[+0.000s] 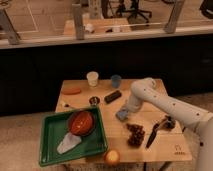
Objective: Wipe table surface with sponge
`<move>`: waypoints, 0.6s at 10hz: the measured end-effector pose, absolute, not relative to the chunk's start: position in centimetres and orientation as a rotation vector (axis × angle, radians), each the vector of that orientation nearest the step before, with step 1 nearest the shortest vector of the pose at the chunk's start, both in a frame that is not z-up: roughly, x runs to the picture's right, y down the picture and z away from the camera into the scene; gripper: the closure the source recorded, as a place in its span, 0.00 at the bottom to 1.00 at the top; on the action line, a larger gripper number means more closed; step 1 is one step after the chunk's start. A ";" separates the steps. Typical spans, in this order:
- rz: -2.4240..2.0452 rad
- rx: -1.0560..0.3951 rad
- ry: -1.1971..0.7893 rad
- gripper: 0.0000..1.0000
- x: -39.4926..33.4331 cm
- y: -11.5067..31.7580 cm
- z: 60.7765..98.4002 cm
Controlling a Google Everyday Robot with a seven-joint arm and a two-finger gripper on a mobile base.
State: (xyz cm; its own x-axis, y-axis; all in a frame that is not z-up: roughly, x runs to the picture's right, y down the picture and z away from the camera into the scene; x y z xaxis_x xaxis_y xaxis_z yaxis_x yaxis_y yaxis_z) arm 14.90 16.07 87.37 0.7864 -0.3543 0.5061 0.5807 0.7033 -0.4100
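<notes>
A dark low wall (45,75) is seen behind the counter; above it, glass panels (45,22) with grey posts (77,20), office chairs (132,7) beyond.

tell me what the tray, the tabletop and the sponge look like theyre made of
Tray: probably plastic, uniform green with a moulded rim.
Table surface: light wood or wood laminate, pale matte grain.
Sponge: soft grey-blue foam by its look, under the shut gripper at mid-table.

Grey-blue sponge (122,115), green tray (50,150), pale grained table surface (165,150)
</notes>
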 end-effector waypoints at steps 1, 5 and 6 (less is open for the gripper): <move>-0.519 -0.588 -0.398 1.00 16.1 16.3 87.1; -0.480 -0.563 -0.348 1.00 18.0 14.9 87.4; -0.477 -0.552 -0.337 1.00 18.1 13.9 87.9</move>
